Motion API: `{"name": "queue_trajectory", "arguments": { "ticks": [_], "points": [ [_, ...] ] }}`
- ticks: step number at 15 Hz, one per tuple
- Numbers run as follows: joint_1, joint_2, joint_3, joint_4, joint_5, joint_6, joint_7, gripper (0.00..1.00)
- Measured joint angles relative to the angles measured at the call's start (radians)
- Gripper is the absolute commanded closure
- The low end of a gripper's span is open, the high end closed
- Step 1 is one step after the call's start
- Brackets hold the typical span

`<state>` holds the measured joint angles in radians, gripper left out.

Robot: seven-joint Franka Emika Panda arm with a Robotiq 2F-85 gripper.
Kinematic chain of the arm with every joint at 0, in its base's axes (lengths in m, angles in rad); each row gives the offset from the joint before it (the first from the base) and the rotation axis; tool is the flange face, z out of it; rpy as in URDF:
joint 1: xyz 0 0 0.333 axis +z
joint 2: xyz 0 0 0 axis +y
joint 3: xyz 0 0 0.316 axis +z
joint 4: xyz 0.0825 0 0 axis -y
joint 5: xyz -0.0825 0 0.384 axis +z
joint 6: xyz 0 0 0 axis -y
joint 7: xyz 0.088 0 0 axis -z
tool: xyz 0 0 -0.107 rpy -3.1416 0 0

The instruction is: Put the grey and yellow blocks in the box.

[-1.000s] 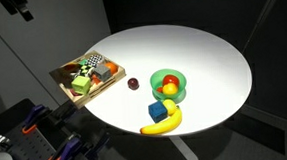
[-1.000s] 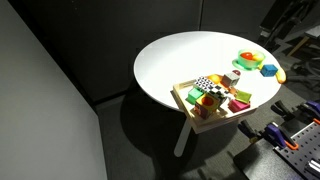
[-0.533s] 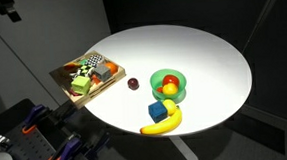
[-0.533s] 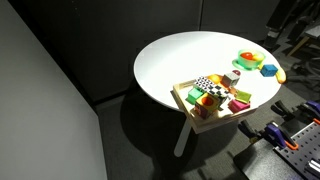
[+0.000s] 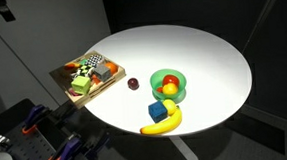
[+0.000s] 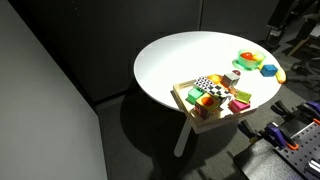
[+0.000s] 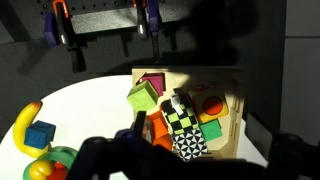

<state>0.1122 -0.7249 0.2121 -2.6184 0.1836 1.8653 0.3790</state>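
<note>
Well, the gripper (image 7: 190, 152) is only a dark, blurry shape along the bottom of the wrist view. Its two fingers (image 7: 98, 150) stand far apart with nothing between them. In an exterior view just a small bit of it (image 5: 1, 9) peeks in at the top corner, high up and well away from the table (image 5: 197, 52), and the rest is cut off. The wooden box (image 7: 236, 112) sits at the edge of the round white table and is packed with colored blocks. A black and white checkered block (image 7: 180, 128) and a green block (image 7: 143, 98) are easy to see in it. The yellow block (image 6: 207, 99) shows clearly among the others in the box. A pale grey block (image 6: 231, 76) sits right at the far end of the box, but it is too small to tell if it is inside or just outside. Near it on the table lies a small dark red thing (image 5: 133, 83), too tiny to name. Farther along stands a green bowl (image 5: 177, 91) with something red and orange in it. A blue block (image 5: 159, 111) is just beside the bowl, and a banana (image 5: 162, 126) lies next to the blue block near the table's edge. The floor around the table is very dark. Black clamps with orange and blue parts (image 5: 36, 127) stand below the box, and they are hard to make out.
</note>
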Motion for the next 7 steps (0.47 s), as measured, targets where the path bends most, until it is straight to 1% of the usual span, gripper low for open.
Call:
{"name": "queue_trajectory", "arguments": {
  "ticks": [3,7],
  "points": [
    [-0.018,-0.006,0.017,0.002,-0.004,0.000,0.023,0.00],
    [-0.021,-0.008,0.020,0.002,-0.005,0.000,0.028,0.00]
  ]
}}
